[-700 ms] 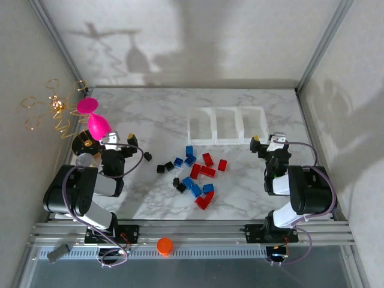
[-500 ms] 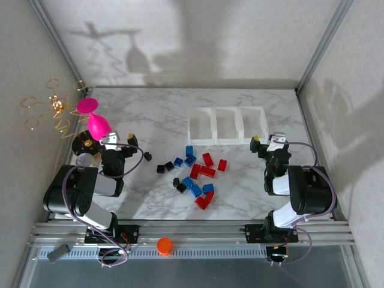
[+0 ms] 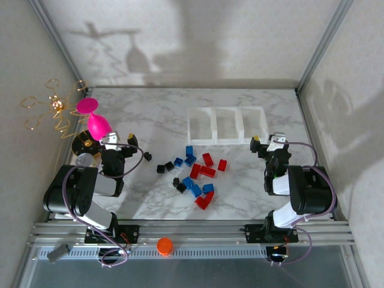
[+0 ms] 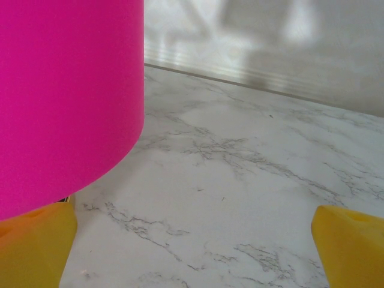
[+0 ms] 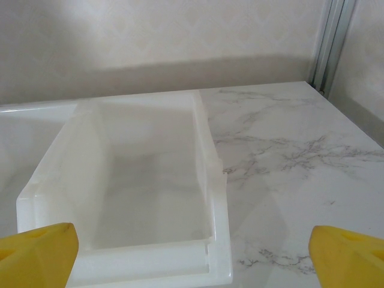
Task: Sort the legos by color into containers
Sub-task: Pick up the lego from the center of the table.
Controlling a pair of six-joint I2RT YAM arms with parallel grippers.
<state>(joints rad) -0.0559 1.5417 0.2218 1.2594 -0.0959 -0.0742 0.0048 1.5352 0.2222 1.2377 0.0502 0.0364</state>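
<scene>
Red, blue and black legos (image 3: 195, 174) lie scattered on the marble table, between the two arms. The three joined white containers (image 3: 228, 125) stand in a row behind them, all looking empty. My left gripper (image 3: 121, 141) rests at the left, open, with nothing between its yellow fingertips (image 4: 348, 246); the pink goblet (image 4: 66, 96) stands just beside it. My right gripper (image 3: 266, 141) is open at the right, just in front of the rightmost container (image 5: 144, 192), whose inside is bare.
The pink goblet (image 3: 96, 123) and a gold wire ornament (image 3: 51, 111) stand at the left edge. An orange round cap (image 3: 164, 245) lies on the front rail. Grey walls close in the table on three sides.
</scene>
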